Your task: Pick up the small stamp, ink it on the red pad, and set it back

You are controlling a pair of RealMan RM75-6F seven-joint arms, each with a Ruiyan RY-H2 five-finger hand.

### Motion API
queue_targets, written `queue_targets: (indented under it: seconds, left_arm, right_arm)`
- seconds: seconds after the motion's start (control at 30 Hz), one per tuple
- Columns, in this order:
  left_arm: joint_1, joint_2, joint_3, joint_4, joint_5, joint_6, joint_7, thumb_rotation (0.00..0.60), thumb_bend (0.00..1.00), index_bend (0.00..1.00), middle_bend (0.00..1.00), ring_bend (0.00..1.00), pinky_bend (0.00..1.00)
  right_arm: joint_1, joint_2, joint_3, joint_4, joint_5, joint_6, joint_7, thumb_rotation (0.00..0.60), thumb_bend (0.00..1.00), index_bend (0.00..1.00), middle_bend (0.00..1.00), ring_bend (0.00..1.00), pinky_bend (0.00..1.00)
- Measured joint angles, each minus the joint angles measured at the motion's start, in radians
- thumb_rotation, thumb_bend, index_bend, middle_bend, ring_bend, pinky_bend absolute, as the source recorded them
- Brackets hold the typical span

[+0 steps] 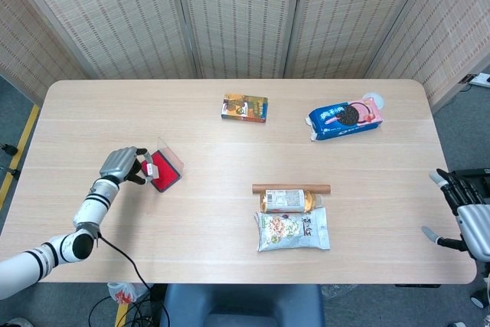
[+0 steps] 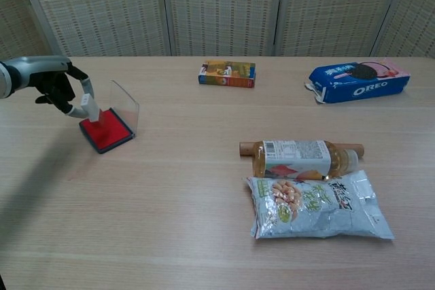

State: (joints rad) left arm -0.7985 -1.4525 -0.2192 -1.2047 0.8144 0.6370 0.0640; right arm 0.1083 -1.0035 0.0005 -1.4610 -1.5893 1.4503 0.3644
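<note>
step: inking | left hand (image 2: 60, 90) pinches small stamp (image 2: 89, 108), red face at the red pad (image 2: 107, 131) | right hand (image 1: 468, 214) idle, fingers apart | next: press down squarely, lift, set back

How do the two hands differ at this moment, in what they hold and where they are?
The left hand pinches the small stamp and is over the table, at the red ink pad; the right hand holds nothing and is off the table's right edge. The left hand's fingers are curled around the stamp; the right hand's fingers are spread apart. The left hand shows in both views, the right only in the head view. Both have dark fingers.
</note>
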Motion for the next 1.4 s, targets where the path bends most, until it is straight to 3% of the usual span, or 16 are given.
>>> queue_targets:
  seconds: [0.73, 1.4]
  left_arm:
    - [-0.057, -0.096, 0.017, 0.169, 0.003, -0.087, -0.015, 0.6, 0.45, 0.8, 1.0, 0.82, 0.86]
    - [-0.059, -0.125, 0.034, 0.216, 0.008, -0.099, -0.005, 0.6, 0.45, 0.8, 1.0, 0.82, 0.86]
  right_arm:
    - [-0.004, 0.003, 0.008, 0.009, 0.014, 0.001, 0.02, 0.6, 0.2, 0.0, 0.0, 0.0, 0.0]
    - [-0.01, 0.001, 0.014, 0.015, 0.012, 0.015, 0.025, 0.6, 0.2, 0.0, 0.0, 0.0, 0.0]
